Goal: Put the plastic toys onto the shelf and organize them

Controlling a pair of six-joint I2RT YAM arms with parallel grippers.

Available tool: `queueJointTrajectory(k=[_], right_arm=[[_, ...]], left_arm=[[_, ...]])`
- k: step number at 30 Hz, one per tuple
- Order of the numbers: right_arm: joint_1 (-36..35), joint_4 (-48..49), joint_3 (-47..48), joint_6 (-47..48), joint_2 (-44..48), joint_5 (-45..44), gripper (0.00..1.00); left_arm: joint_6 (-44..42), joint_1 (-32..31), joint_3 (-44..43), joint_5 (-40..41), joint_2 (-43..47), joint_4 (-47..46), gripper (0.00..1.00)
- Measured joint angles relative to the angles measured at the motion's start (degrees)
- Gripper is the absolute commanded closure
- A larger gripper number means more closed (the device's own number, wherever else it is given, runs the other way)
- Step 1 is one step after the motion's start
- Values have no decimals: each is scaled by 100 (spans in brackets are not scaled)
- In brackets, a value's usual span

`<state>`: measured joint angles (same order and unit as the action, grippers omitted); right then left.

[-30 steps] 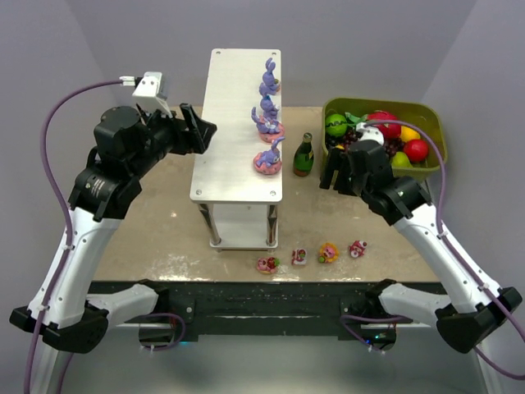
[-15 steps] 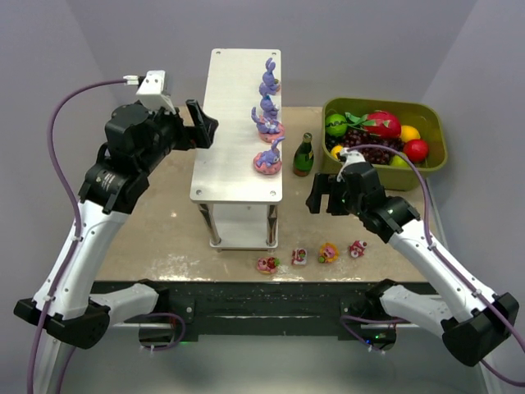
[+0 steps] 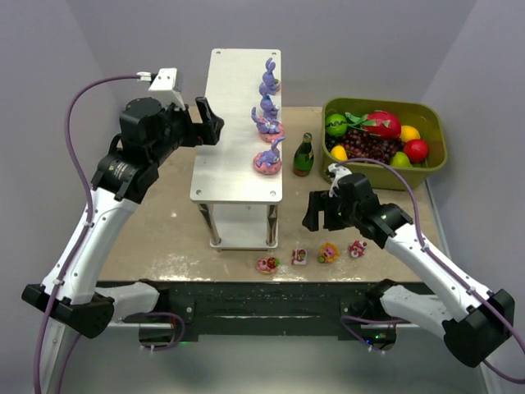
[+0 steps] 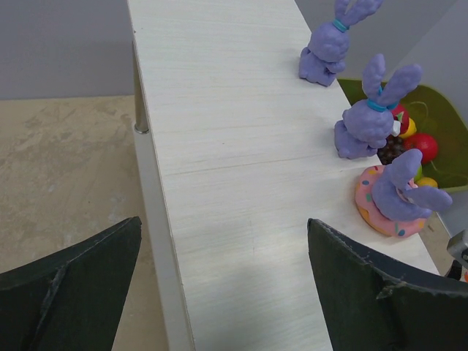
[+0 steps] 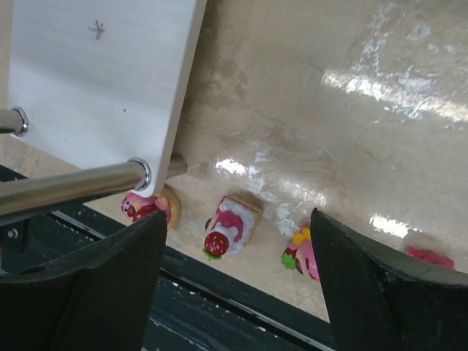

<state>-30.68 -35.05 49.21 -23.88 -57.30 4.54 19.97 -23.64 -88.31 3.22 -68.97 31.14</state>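
Note:
The shelf (image 3: 234,123) stands mid-table with four purple bunnies (image 3: 268,158) along its top board's right edge. Four small pink, red and yellow toys (image 3: 299,257) lie in a row on the table in front of it. My left gripper (image 3: 210,125) is open and empty at the board's left edge. In the left wrist view, the left gripper (image 4: 223,223) straddles the board (image 4: 234,146), and the bunnies (image 4: 369,117) are to the right. My right gripper (image 3: 317,212) is open and empty above the row. In the right wrist view, the right gripper (image 5: 240,213) is over a strawberry cake piece (image 5: 230,223), beside the shelf's lower tier (image 5: 95,73).
An olive-green bin (image 3: 435,115) of larger fruits sits at the back right. A dark green bottle (image 3: 303,154) stands between the bin and the shelf. A metal shelf leg (image 5: 73,186) crosses the left of the right wrist view. The table's front edge is just beyond the toy row.
My right gripper has moved from beside the bin toward the near edge, over the row of small toys. My left gripper has moved right, closer to the shelf top.

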Motion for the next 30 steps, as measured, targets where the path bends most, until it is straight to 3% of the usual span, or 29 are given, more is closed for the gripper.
queueJointTrajectory(k=[5,13,30], right_arm=[[-461,-76,-234,-192,-4,76,22],[-1043,90,-723,-608,-254,105,43],[-1370,417,-848,-964,-935,-61,53]], left_arm=[[4,0,-103,-2,-201,37,1],[44,2,-264,2,-337,120,0],[13,2,-385,28,-337,302,1]])
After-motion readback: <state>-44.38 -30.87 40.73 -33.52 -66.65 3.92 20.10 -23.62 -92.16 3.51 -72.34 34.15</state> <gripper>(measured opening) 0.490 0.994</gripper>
